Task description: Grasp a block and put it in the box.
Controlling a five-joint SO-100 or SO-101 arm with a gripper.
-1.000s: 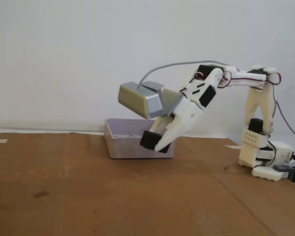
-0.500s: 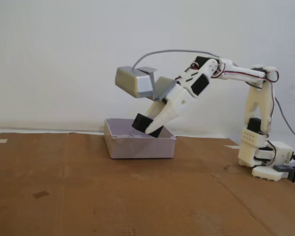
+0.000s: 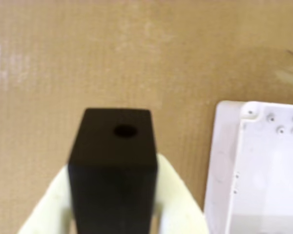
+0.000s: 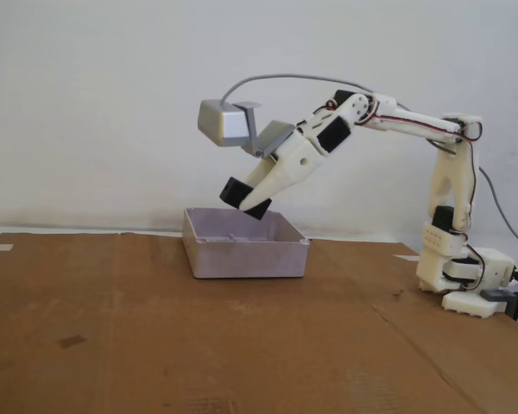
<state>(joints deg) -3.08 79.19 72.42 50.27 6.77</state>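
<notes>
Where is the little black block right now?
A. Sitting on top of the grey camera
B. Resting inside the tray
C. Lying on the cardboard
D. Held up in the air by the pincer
D: in the fixed view the pincer grips the black block in the air, above the lilac-grey tray and clear of it.

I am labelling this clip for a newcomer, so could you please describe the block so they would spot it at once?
Start at the white robot arm reaching left from its base, above the pale box on the cardboard. Follow it to the gripper: the block is the small black piece pinched there, in the air above the box. Unlike the bigger silver camera above it, it is matte black, with a round hole in one face.
</notes>
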